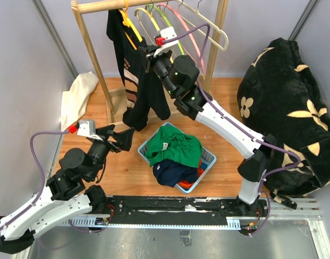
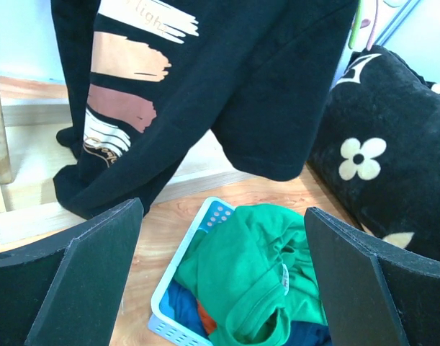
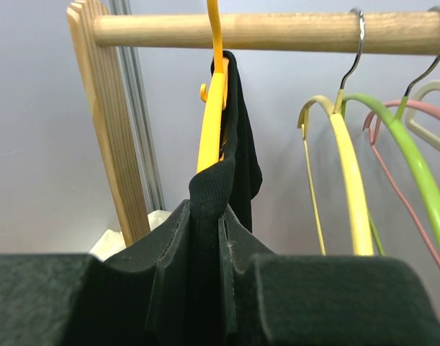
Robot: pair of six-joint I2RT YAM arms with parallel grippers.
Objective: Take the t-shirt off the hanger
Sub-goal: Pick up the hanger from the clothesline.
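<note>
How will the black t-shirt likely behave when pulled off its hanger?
Probably floppy: the black t-shirt hangs in loose folds and bunches in the right gripper. Likely light; its collar may drag or swing the orange hanger.

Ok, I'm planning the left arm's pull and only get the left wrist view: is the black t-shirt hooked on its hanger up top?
Observer: Yes, the t-shirt drapes over an orange hanger hooked on the wooden rail.
Operator: Is the right hand on it?
Observer: The right hand is shut on a fold of the shirt just below the hanger.
Operator: Anything else on that rail?
Observer: Several empty hangers hang to the right of it in the right wrist view.
</note>
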